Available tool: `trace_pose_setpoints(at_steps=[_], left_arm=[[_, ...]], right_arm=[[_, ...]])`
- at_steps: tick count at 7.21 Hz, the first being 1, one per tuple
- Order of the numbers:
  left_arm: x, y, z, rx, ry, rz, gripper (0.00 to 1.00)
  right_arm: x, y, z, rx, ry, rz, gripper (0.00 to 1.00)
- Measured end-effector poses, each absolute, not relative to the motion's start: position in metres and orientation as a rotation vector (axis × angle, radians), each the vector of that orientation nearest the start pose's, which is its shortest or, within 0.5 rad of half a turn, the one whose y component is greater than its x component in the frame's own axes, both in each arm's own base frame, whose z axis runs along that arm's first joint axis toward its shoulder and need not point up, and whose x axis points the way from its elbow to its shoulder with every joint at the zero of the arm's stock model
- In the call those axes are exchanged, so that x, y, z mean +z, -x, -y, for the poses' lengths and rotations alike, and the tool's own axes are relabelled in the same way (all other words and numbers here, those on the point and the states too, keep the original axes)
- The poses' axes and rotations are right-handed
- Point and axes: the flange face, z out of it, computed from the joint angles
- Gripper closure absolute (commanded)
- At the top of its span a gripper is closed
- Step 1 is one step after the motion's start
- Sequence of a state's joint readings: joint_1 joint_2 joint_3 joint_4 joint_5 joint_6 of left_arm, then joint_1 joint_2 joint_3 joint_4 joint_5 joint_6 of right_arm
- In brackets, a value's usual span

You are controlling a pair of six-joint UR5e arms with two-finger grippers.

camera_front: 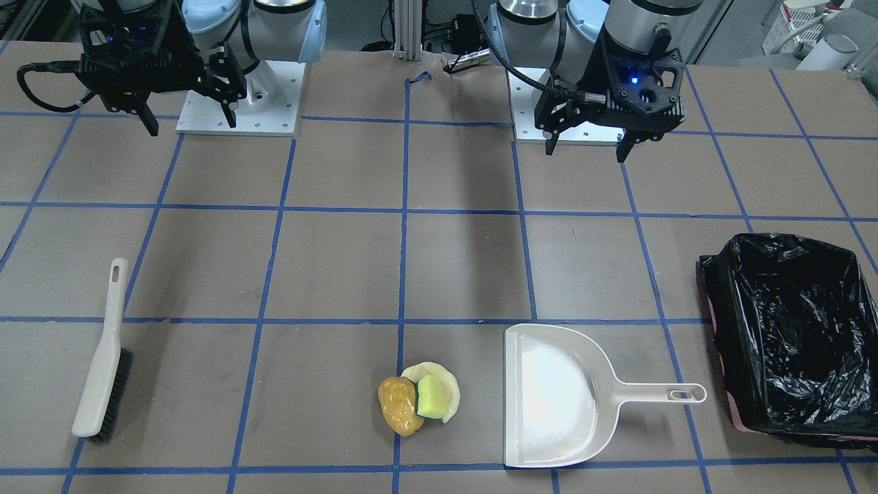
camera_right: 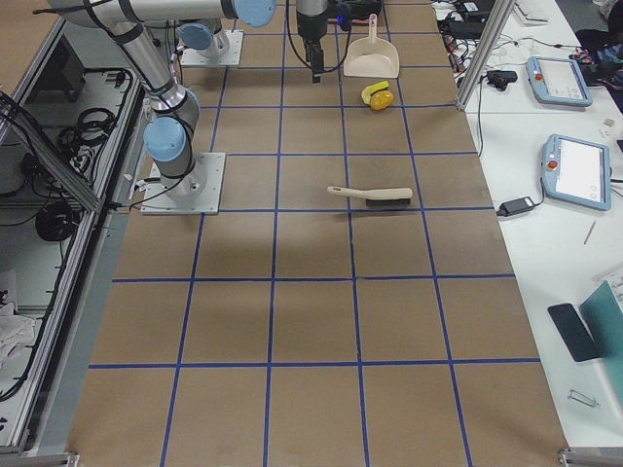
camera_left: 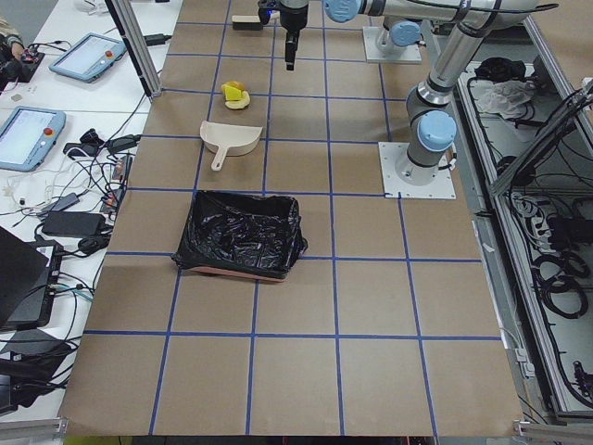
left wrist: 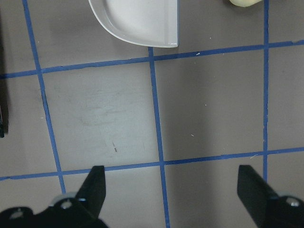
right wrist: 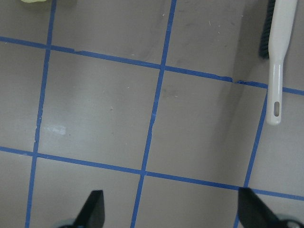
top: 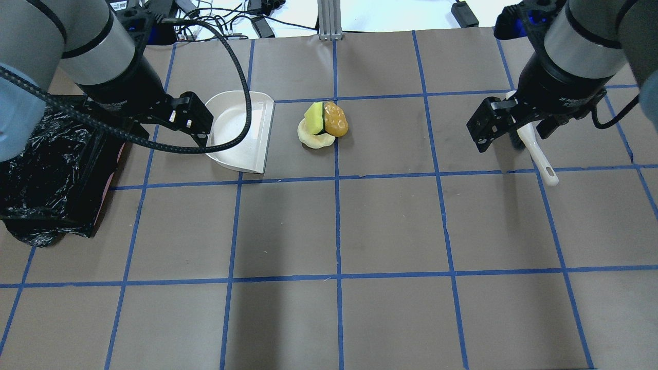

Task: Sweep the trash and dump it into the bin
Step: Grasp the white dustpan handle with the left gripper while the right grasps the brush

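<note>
Small white lettering on both wrists is too blurred to read. The left gripper and right gripper hang with jaws wide apart, empty. On the table's far side a bumpy, glossy potato lump, a sponge block and a curved cream peel lie touching. The bin, lined with crinkly black plastic, stands far left, past the smooth dustpan.

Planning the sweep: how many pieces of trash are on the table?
3, clustered together beside the open edge of the dustpan: the yellow-orange lump, the sponge block, and the cream peel partly beneath them. More could hide underneath.
</note>
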State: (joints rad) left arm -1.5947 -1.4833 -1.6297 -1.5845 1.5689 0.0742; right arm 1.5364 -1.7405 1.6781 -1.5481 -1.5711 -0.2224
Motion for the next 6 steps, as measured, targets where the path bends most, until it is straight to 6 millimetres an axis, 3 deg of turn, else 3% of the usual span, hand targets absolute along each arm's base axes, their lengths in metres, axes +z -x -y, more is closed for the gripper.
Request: trace_pose_setpoints(at_steps=[5,6], left_arm=[[0.488,0.145,0.458,0.003,-0.191,-3.135,0.0],[0.482,0.142,0.465,0.014,-0.294,-3.127,0.0]], right_arm=[[0.515,-0.118,0.425,-0.082,0.3,-3.145,0.0],[0.513,-0.118,0.426,-0.072,0.299,-3.143,0.0]])
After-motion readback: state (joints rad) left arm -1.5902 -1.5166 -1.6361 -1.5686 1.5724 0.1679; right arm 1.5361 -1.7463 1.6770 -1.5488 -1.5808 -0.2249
